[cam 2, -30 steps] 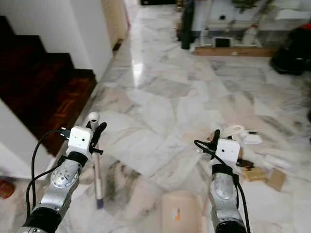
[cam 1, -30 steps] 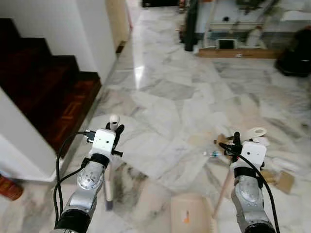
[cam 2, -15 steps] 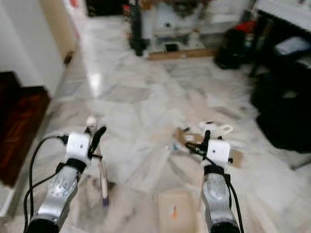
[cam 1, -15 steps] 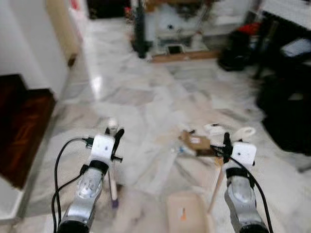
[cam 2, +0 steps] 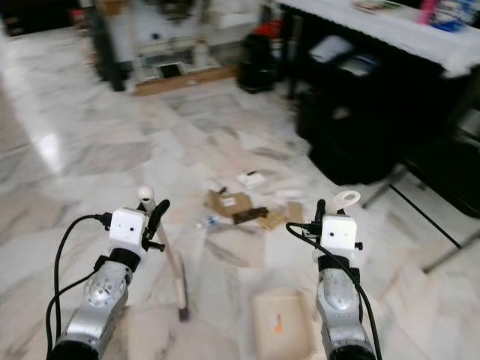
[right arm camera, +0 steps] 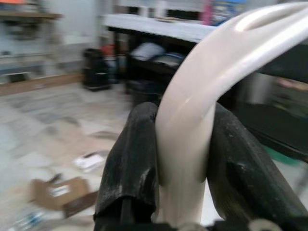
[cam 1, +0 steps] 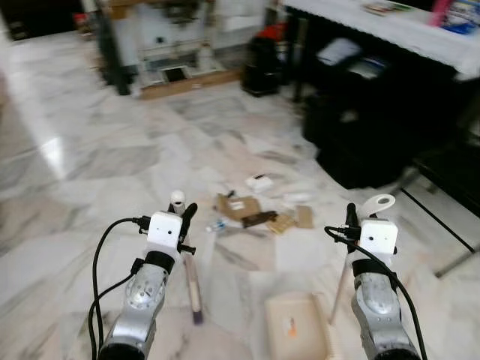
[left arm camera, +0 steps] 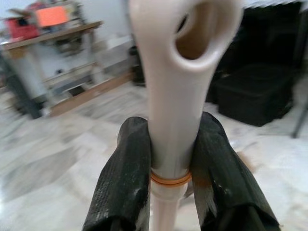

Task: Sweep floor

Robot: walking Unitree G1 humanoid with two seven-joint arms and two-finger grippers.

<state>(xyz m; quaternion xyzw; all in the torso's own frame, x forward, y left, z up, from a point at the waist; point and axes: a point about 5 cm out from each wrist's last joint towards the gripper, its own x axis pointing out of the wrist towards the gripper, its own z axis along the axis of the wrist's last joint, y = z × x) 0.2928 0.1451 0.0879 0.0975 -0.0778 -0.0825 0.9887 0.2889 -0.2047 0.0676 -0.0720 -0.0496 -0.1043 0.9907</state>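
Note:
My left gripper (cam 1: 184, 213) is shut on the top of a cream broom handle (left arm camera: 168, 96), whose stick (cam 1: 193, 281) slants down to the marble floor. My right gripper (cam 1: 350, 218) is shut on the looped cream handle (right arm camera: 192, 110) of a beige dustpan (cam 1: 296, 330) resting on the floor between my arms. Ahead of both grippers lies a scatter of litter: a brown cardboard piece (cam 1: 238, 205), a small white box (cam 1: 260, 182), a small bottle (cam 1: 217, 224) and other scraps.
A black table with a white cloth (cam 1: 390, 26) stands at the right, with dark bags (cam 1: 352, 127) beneath it and a thin-legged black folding chair beside it. Far back are a low shelf unit (cam 1: 180, 52) and a dark pole (cam 1: 112, 56). Open marble floor (cam 1: 82, 165) lies left.
The camera has swung to the right: the staircase and white wall have left the view, the black table has come in. Both grippers keep their hold on the handles.

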